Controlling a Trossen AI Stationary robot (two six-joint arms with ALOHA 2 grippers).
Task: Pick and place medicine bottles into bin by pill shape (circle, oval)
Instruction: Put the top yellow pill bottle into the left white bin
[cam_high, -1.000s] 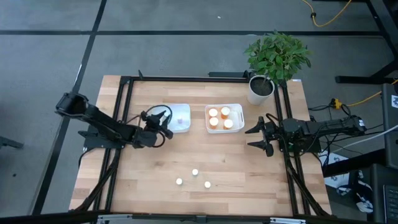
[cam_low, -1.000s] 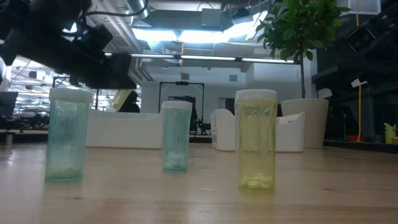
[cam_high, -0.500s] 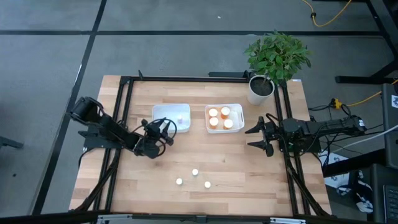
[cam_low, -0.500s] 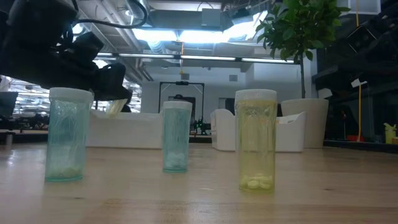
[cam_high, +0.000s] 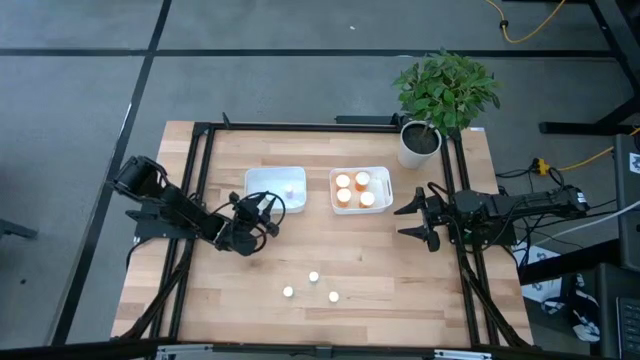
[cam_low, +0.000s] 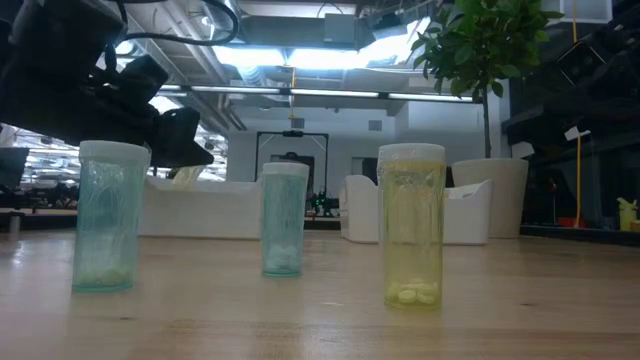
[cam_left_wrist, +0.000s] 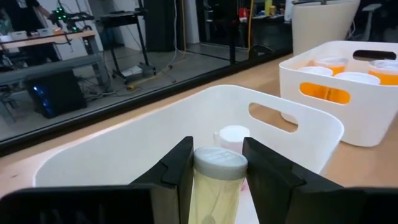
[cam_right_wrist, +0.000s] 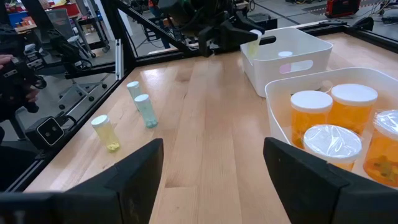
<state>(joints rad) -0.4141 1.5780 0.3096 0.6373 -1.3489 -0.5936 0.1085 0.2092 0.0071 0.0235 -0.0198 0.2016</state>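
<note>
Jaws on the left gripper (cam_left_wrist: 217, 149): pinching a pale bottle (cam_left_wrist: 214, 186) upright by its sides, just over the near edge of the white bin (cam_left_wrist: 298, 121), with one capped bottle (cam_left_wrist: 234, 138) already standing inside. Could snag the near wall if carried forward too low, and tip out of the pinch or fall onto the tabletop (cam_high: 380, 260). Could also knock over the bottle inside if let go right above it.

From above: left gripper's fingertips already over the near corner of that bin. Right gripper (cam_high: 412, 218) parked near the tabletop's right edge, jaws spread and holding nothing. Four orange bottles (cam_high: 353, 189) in the second bin (cam_high: 388, 190); three loose bottles (cam_high: 313, 277) standing near the front edge.

At tabletop height: left gripper hanging behind the leftmost loose bottle, well clear of all three.

From the right wrist: same layout, nothing between the spread jaws.

Against a second ago: left gripper drawn back toward the bin's near corner, and sitting lower at tabletop height. Against half a second ago: barely shifted. Right arm and loose bottles unchanged.
</note>
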